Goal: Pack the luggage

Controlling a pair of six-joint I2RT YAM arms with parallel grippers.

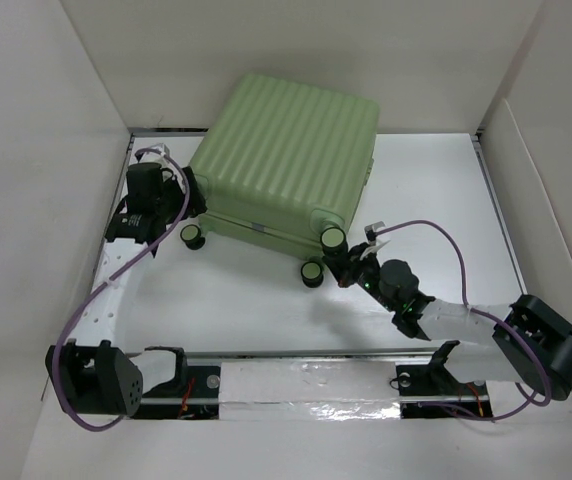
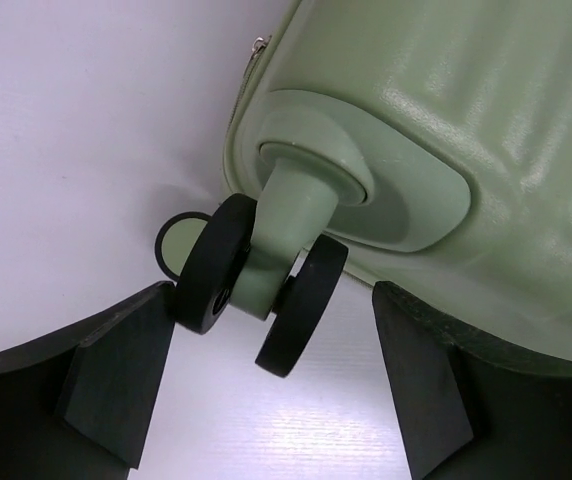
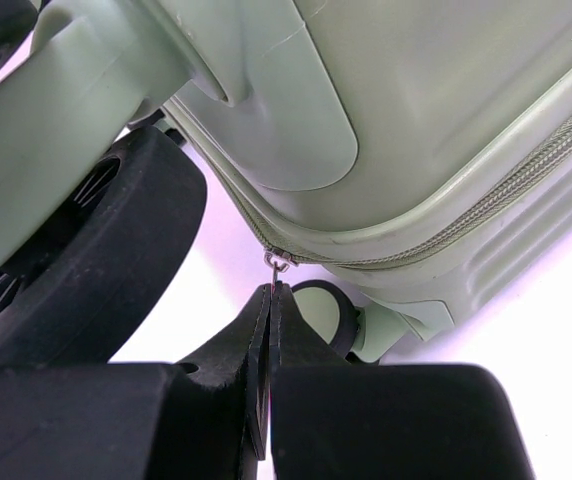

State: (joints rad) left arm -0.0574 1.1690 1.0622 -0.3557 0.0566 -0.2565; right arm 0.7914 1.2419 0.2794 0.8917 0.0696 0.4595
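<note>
The light green ribbed luggage [image 1: 286,150] lies flat and closed at the back middle of the table, wheels toward me. My left gripper [image 1: 181,195] is open at its left near corner; in the left wrist view a black double wheel [image 2: 256,285] sits between the fingers [image 2: 116,360], touching the left one. My right gripper [image 1: 349,268] is at the right near corner by two wheels [image 1: 333,238]. In the right wrist view it is shut on the metal zipper pull [image 3: 279,264] of the zipper [image 3: 486,205] running along the seam.
White walls enclose the table on the left, back and right. A purple cable [image 1: 96,300] loops along the left arm, another [image 1: 436,235] over the right arm. A taped metal rail [image 1: 306,385] runs along the near edge.
</note>
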